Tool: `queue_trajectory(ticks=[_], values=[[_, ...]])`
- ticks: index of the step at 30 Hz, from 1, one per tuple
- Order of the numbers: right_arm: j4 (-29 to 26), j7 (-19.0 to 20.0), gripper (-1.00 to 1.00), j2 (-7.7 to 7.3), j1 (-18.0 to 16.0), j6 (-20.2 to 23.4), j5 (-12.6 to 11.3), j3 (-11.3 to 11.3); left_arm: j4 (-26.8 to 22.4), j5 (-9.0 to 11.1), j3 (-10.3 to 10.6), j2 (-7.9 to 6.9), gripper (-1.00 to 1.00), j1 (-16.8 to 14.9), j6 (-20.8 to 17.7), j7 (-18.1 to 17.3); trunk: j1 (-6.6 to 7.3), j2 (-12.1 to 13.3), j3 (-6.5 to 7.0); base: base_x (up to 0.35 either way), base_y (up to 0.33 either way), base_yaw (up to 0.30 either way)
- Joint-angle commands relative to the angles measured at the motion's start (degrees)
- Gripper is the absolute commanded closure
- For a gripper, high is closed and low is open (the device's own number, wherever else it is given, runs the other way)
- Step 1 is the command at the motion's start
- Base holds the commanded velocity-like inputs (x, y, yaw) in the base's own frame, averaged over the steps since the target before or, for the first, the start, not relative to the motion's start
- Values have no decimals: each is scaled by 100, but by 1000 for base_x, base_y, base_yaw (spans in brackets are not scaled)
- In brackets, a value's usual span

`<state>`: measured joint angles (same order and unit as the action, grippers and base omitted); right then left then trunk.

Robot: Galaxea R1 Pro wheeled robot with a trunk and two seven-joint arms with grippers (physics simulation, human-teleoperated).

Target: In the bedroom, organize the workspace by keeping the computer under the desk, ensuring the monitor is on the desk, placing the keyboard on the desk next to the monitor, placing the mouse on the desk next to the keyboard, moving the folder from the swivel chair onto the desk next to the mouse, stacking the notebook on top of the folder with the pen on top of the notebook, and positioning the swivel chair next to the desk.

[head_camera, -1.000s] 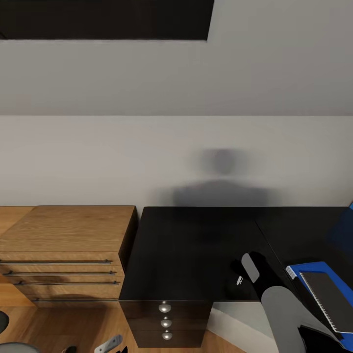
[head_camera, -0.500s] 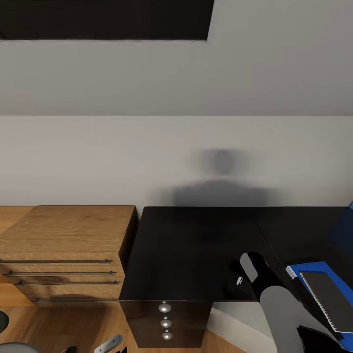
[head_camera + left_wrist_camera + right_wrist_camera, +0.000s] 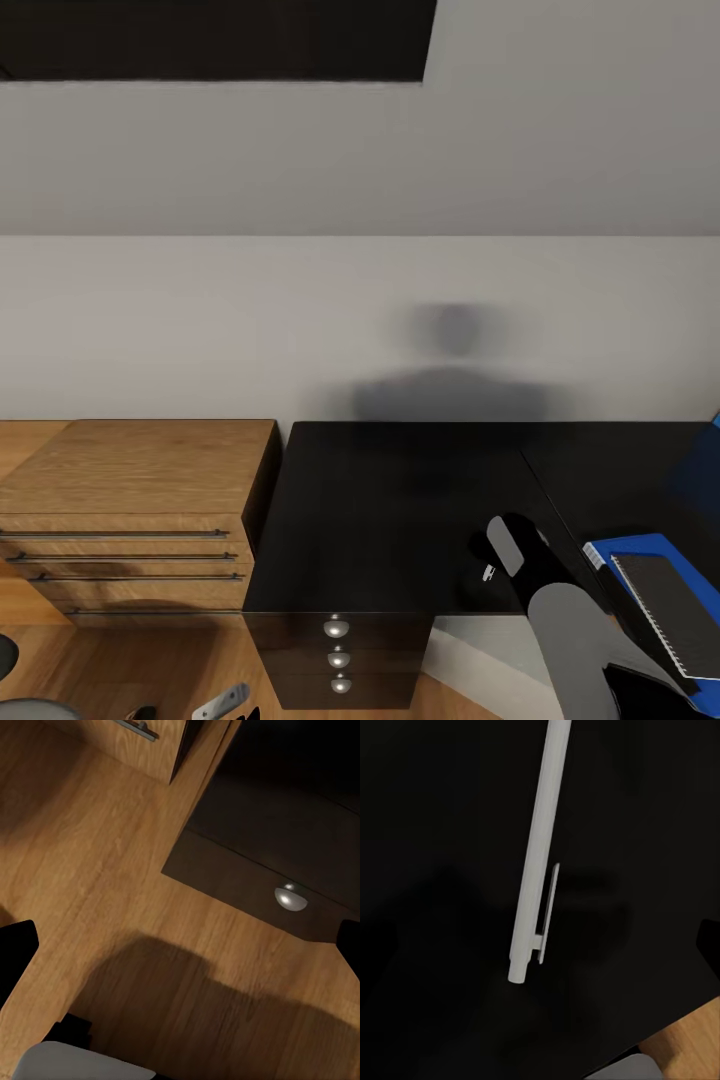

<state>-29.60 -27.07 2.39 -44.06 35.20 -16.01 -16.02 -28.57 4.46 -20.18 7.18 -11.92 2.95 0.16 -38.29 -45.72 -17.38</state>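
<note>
Where the glossy black worktop (image 3: 400, 510) nears its front edge lies a thin white-silver pen (image 3: 537, 855), flat, clip sideways. Right end effector (image 3: 487, 560): above pen, fingers spread, holding nothing. Left end effector (image 3: 180, 937): spread over wood floor (image 3: 97, 870). Bright blue folder (image 3: 640, 552) under dark grey notebook (image 3: 675, 610), to the right on the worktop.

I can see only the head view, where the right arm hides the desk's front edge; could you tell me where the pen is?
Observer: In the right wrist view, the pen lies flat on the desk.
Operator: Is it gripped?
Observer: No. The right gripper is open, one fingertip on each side of the pen.
Operator: And the left gripper?
Observer: The left gripper is open above the wood floor, near a drawer knob.
</note>
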Motion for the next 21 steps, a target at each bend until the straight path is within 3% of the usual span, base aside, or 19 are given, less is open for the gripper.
queue_trajectory(ticks=[1,21], values=[[-11,-48,-100,5,-4,5,-60,-16,0,47,-7,3,-100,-3,13,2,-1,-6,-8,0,0,0],[-11,-87,-100,90,-4,5,-61,-15,0,47,-9,3,-100,-3,13,2,-1,-6,-8,0,0,0]])
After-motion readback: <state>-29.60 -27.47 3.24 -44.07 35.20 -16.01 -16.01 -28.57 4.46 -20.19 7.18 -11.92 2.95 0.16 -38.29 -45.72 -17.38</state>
